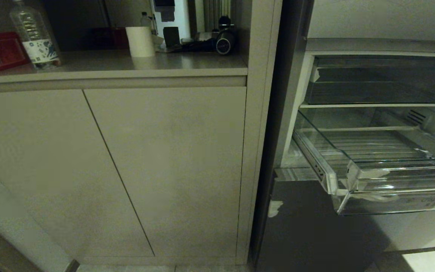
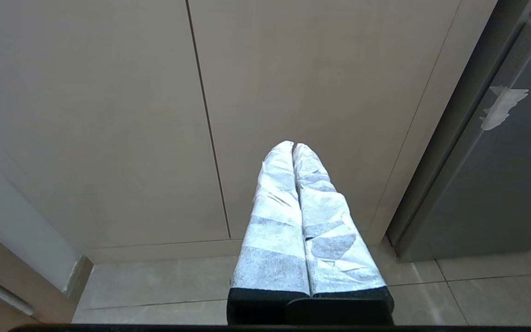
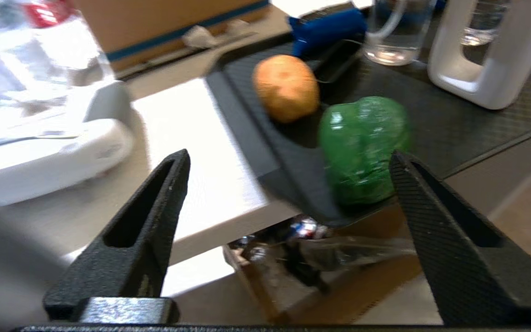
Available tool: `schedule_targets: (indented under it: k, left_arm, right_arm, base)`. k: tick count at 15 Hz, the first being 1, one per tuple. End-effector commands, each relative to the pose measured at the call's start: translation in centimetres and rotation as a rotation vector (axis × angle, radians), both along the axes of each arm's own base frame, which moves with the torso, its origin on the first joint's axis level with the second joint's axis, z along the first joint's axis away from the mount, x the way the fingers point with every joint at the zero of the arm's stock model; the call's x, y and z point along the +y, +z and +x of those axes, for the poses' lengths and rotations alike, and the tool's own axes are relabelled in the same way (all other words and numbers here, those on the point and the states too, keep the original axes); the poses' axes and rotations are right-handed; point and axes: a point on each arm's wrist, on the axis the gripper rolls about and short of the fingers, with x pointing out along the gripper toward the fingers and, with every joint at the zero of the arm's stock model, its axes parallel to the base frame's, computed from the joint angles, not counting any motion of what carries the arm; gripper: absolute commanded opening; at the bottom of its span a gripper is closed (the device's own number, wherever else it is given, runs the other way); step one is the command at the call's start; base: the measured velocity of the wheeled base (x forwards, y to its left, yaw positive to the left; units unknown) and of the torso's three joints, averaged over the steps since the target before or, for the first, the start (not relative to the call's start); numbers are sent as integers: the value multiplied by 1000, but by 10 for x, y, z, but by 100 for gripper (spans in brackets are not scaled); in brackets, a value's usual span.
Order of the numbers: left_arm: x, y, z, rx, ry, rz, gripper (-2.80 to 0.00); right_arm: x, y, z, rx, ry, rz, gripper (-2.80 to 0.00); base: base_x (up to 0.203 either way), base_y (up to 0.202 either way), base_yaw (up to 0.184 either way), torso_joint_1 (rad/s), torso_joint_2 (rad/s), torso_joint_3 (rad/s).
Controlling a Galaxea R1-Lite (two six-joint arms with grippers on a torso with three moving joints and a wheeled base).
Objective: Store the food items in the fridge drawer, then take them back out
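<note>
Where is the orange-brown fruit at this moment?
In the right wrist view the orange-brown fruit sits on a dark tray, just beside a green pepper and near a blue cloth; the head view doesn't show it.

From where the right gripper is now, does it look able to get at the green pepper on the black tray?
Probably yes: the right gripper is open, the green pepper lies just beyond its fingertips on the black tray, nothing between them.

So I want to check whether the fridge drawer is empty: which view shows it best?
The head view: the clear fridge drawer stands pulled out below the darker bin, its ribbed floor bare. The left wrist view shows only cabinet doors and the fridge's lower front; the right wrist view shows a tray of food, not the drawer.
</note>
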Motion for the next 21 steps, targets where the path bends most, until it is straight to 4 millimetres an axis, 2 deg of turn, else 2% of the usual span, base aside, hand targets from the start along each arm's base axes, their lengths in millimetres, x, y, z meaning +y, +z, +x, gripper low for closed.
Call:
schedule_targets:
  k: [1, 4, 7, 10, 16, 21]
  left_arm:
    - [0, 0, 0, 1, 0, 0, -280]
    - [0, 0, 0, 2, 0, 0, -280]
    - [0, 0, 0, 1, 0, 0, -280]
    - [0, 0, 0, 1, 0, 0, -280]
    - [0, 0, 0, 2, 0, 0, -280]
    - [0, 0, 0, 2, 0, 0, -280]
  right_arm:
    - [-13, -16, -22, -6, -31, 41, 0]
    - [-18, -23, -43, -5, -72, 56, 0]
    - [-27, -30, -53, -12, -78, 64, 0]
    - [-33, -36, -54, -27, -57, 72, 0]
    - [-57, -54, -45, -35, 15, 69, 0]
    - [-62, -55, -45, -24, 20, 59, 0]
  base:
    - [0, 0, 0, 0, 0, 0]
    - [0, 0, 0, 0, 0, 0]
    - [0, 0, 0, 0, 0, 0]
    - [0, 0, 0, 0, 0, 0]
    - [0, 0, 0, 0, 0, 0]
    - [0, 0, 0, 0, 0, 0]
